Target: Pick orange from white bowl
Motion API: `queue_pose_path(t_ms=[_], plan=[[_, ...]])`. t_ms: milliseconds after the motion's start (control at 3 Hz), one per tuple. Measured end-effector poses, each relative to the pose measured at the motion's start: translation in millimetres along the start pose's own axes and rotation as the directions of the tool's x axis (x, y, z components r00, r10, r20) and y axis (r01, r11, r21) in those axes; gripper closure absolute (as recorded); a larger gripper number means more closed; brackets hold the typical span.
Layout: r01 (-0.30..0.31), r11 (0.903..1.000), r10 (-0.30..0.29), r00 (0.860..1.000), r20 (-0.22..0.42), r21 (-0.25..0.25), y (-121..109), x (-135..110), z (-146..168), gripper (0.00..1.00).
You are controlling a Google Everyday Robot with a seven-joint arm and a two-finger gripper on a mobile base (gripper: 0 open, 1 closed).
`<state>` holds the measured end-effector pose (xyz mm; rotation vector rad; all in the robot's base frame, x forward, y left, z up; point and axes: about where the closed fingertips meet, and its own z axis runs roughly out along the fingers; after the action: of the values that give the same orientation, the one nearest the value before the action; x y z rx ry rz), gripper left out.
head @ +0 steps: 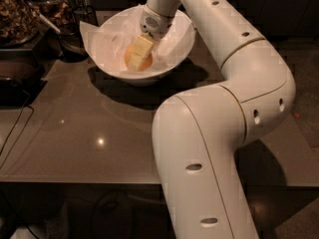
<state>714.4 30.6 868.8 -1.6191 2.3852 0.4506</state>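
Fruit first: the round pale matte-skinned orange (143,64) lies low in the wide white paper-lined bowl (164,71), which stands at the back of the dark glossy table (89,128). The white robot arm's gripper (141,48) is down inside the bowl, right on top of the orange. Whether it has clamped the fruit, I cannot tell. Judging by looks, the orange is light, firm, only slightly yielding, and its skin is not slick. It's round, so it may roll on the crumpled paper. Best to hold it across the widest middle with moderate squeeze, keeping the paper out of the jaws.
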Motion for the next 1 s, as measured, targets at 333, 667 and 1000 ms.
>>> queue_pose_path(t_ms=[333, 667, 1000], plan=[[0.000, 1.0000, 0.000, 1.000, 0.000, 0.000, 0.0, 0.0, 0.0, 0.35], [0.000, 1.0000, 0.000, 1.000, 0.000, 0.000, 0.0, 0.0, 0.0, 0.32], [0.000, 1.0000, 0.000, 1.000, 0.000, 0.000, 0.0, 0.0, 0.0, 0.09]])
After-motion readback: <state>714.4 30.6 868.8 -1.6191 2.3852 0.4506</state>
